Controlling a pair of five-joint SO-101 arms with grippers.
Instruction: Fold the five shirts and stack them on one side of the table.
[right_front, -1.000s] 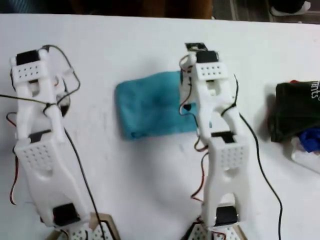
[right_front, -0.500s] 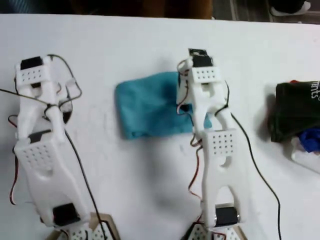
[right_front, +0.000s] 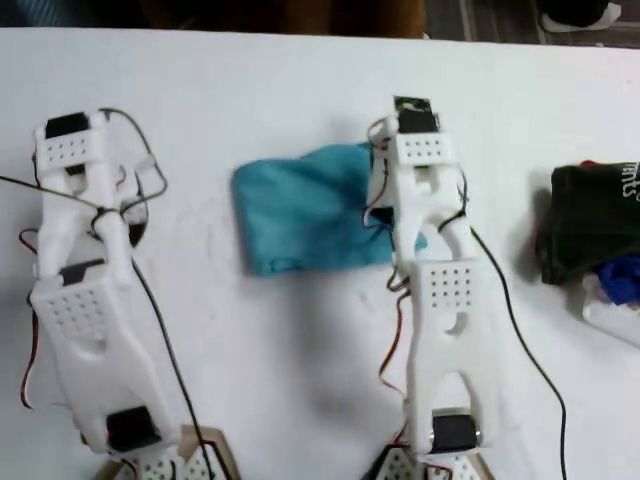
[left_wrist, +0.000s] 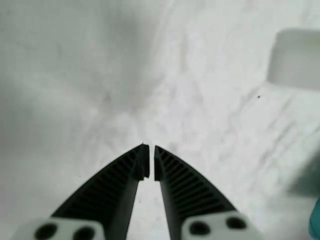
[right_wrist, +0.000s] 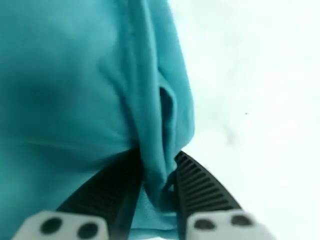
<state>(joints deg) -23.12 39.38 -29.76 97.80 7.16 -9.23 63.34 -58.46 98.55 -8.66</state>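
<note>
White counter (right_front: 250, 380), folded teal shirt (right_front: 300, 210) lying around the middle, dark clothes pile (right_front: 590, 235) over by the right edge.

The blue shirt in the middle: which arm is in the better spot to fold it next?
Right, probably. The right gripper is shut on a bunched edge of the blue shirt, while the left gripper is shut over bare table, apart from the shirt.

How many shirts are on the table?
2 for sure: a teal shirt mid-table, pinched by the right gripper, and a dark shirt at the right edge. Others may hide beneath.
</note>
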